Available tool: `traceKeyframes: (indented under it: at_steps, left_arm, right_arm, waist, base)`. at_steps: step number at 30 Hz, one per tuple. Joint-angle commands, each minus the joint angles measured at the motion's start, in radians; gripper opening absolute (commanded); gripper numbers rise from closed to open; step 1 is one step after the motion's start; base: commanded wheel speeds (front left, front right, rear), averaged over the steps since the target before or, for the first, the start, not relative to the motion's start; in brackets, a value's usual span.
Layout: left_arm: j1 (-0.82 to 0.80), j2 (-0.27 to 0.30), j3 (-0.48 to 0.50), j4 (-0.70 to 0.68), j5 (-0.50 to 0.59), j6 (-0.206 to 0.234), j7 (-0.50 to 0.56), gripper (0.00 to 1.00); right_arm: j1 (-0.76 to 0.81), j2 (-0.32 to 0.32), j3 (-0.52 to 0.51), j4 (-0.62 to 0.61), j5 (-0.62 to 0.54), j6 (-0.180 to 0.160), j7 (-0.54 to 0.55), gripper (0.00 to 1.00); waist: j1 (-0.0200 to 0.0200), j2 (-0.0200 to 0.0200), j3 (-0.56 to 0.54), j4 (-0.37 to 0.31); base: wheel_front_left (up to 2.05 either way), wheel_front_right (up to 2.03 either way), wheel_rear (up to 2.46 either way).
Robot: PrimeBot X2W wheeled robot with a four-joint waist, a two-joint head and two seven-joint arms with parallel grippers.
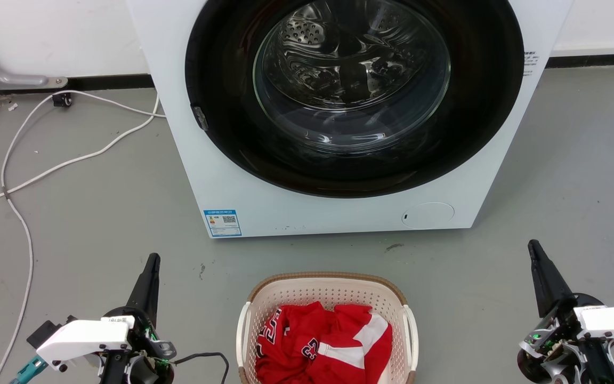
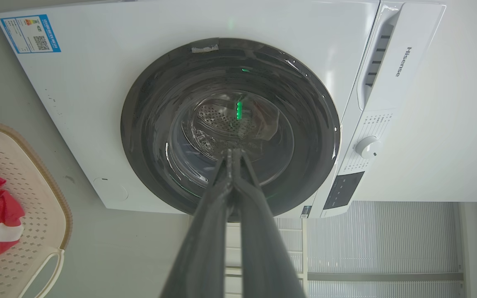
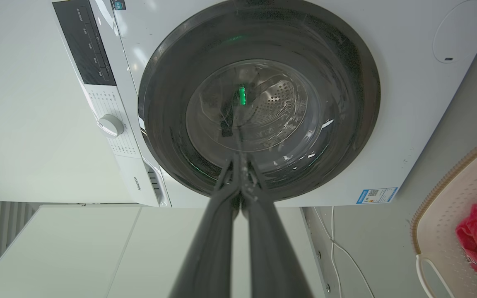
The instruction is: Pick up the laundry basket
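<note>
The cream perforated laundry basket [image 1: 297, 297] with a brown rim and white side handles stands on the floor at the bottom centre of the head view, holding a crumpled red and white garment [image 1: 323, 344]. Its edge also appears in the left wrist view as the basket [image 2: 27, 198] and in the right wrist view as the basket [image 3: 449, 207]. My left gripper [image 1: 152, 261] sits well to the basket's left, fingers pressed together and empty [image 2: 233, 153]. My right gripper [image 1: 533, 246] is off to the basket's right, also shut on nothing [image 3: 238, 159]. Both point toward the washer.
A white front-loading washing machine [image 1: 232, 181] with its round glass door closed stands just beyond the basket. White cables [image 1: 24, 181] trail across the grey floor at the left. Bare floor lies between each gripper and the basket.
</note>
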Motion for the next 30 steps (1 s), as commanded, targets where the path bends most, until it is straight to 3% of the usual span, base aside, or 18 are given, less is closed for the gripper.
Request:
traceKeyframes:
  at_steps: [1, 23, 24, 30]
  left_arm:
    - [-0.009, -0.001, 0.002, 0.0, -0.002, -0.004, 0.002, 0.0]
    - [-0.009, -0.001, 0.002, 0.0, -0.002, -0.004, 0.002, 0.0]
    - [0.0, 0.0, 0.0, 0.0, 0.0, 0.0, -0.001, 1.0]
    - [0.019, -0.002, -0.005, 0.008, 0.017, 0.002, -0.02, 1.0]
  right_arm:
    - [-0.01, -0.001, -0.001, 0.0, 0.004, 0.0, 0.001, 0.0]
    - [-0.01, -0.001, -0.001, 0.0, 0.004, 0.0, 0.001, 0.0]
    - [0.0, 0.0, 0.0, 0.0, 0.0, 0.0, -0.001, 1.0]
    - [0.02, 0.001, 0.006, 0.018, -0.019, 0.0, -0.02, 1.0]
  waist:
    - [0.0, 0.0, 0.0, 0.0]
    - [0.0, 0.0, 0.0, 0.0]
    - [0.0, 0.0, 0.0, 0.0]
    - [0.0, 0.0, 0.001, 0.0]
  base:
    - [0.0, 0.0, 0.0]
    - [0.0, 0.0, 0.0]
    - [0.0, 0.0, 0.0]
    - [0.0, 0.0, 0.0]
